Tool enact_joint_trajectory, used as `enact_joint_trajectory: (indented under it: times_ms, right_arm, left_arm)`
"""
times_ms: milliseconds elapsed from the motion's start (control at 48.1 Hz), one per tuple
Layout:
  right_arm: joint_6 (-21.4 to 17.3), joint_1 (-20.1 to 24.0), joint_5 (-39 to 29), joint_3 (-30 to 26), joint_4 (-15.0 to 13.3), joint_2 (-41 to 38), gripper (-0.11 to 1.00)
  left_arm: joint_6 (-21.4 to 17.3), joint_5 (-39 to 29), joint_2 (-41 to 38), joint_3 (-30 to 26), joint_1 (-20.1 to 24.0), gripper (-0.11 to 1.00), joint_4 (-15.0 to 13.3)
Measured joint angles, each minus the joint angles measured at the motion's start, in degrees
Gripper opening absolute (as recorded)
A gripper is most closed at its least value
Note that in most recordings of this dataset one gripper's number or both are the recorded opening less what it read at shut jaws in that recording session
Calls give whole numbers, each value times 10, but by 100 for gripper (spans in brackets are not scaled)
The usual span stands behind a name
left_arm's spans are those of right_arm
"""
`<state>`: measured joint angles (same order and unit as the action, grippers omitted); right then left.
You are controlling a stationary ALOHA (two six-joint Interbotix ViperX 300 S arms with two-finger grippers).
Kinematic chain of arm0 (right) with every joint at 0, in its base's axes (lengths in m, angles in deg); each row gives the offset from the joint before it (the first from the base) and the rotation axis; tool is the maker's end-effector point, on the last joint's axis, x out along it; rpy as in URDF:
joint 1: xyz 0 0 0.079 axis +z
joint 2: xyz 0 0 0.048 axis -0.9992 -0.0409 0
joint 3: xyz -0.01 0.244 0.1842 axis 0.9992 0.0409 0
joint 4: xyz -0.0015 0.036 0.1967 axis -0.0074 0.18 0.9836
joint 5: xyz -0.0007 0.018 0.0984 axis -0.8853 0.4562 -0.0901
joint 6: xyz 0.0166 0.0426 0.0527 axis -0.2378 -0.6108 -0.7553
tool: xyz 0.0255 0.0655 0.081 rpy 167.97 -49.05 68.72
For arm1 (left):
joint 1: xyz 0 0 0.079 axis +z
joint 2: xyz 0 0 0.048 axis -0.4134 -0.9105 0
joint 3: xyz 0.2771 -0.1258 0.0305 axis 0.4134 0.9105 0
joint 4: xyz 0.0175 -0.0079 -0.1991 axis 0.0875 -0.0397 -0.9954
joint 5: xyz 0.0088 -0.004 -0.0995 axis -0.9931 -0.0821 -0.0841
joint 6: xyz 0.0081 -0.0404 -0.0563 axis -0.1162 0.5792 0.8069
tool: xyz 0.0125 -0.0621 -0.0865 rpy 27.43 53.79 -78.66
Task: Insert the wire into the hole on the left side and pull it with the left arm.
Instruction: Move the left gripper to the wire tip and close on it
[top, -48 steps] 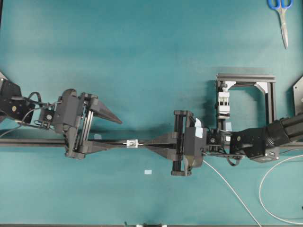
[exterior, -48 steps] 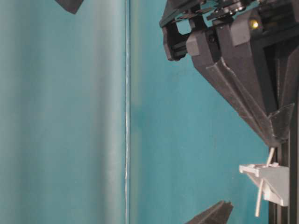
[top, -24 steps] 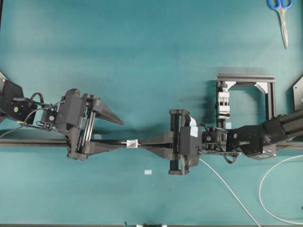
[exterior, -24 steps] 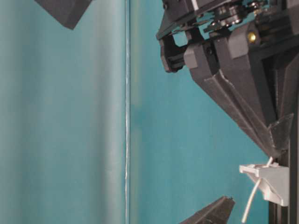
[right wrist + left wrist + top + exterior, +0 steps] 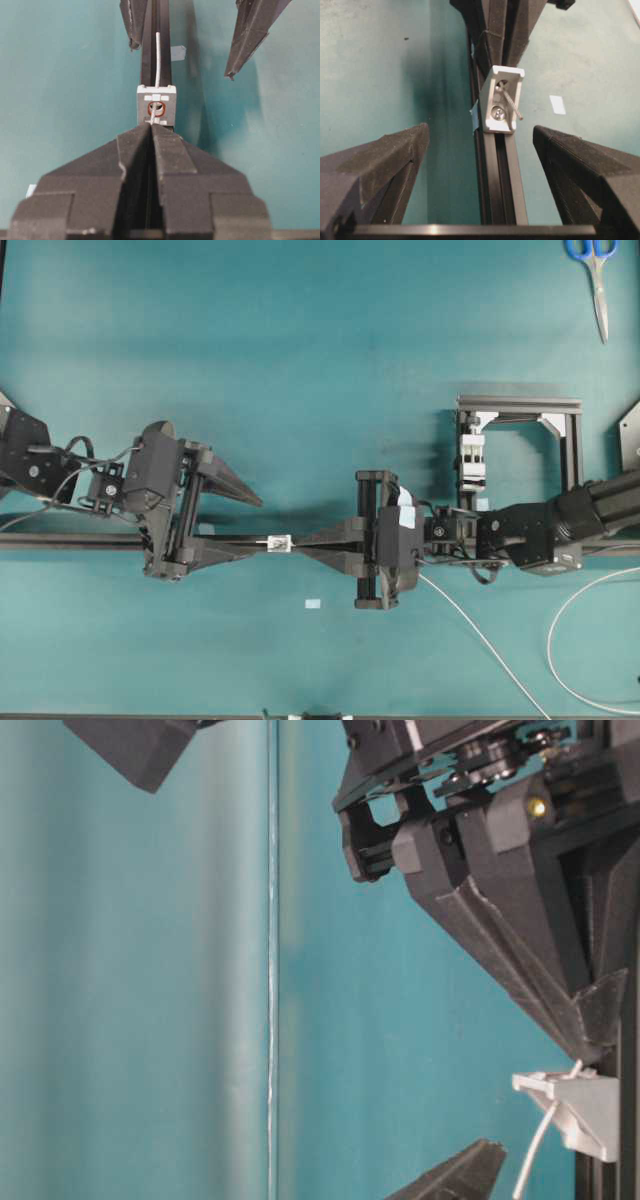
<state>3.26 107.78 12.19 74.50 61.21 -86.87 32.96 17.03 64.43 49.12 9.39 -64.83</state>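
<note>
The small white-silver block (image 5: 279, 542) sits on the long black rail (image 5: 60, 540). Its hole (image 5: 156, 107) has the wire (image 5: 158, 60) running through it, and the stiff tip (image 5: 512, 102) sticks out on the left arm's side. My right gripper (image 5: 151, 125) is shut on the wire just behind the block. The wire (image 5: 480, 635) trails away to the lower right. My left gripper (image 5: 480, 130) is open and straddles the rail, a short way from the block (image 5: 502, 100), touching nothing. At table level the wire (image 5: 535, 1150) rises from the block (image 5: 575, 1105).
A black square frame (image 5: 520, 405) with a taller white clamp block (image 5: 471, 455) stands behind the right arm. Blue-handled scissors (image 5: 597, 280) lie at the far right corner. A pale tape scrap (image 5: 313, 603) lies on the teal table in front of the rail.
My right gripper has slid left along the rail, pushing more wire through the hole, so the tip sticks out further. The left arm shifted slightly and stays open.
</note>
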Motion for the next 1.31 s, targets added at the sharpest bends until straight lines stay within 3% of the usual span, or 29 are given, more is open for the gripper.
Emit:
enact_joint_trajectory:
  times_ms: [686, 748, 872, 976, 1309]
  right_arm:
    - [0, 0, 0, 1, 0, 0, -8]
    - [0, 0, 0, 0, -1, 0, -8]
    - [0, 0, 0, 0, -1, 0, -8]
    - [0, 0, 0, 0, 0, -1, -8]
    - [0, 0, -1, 0, -1, -1, -8]
  left_arm:
    - [0, -58, 14, -25, -4, 38, 0]
    - [0, -60, 15, -25, -4, 32, 0]
    - [1, -65, 14, -26, -4, 7, 0]
    - [-1, -68, 15, -26, -4, -6, 0]
    - [-4, -69, 15, -26, -5, -11, 3]
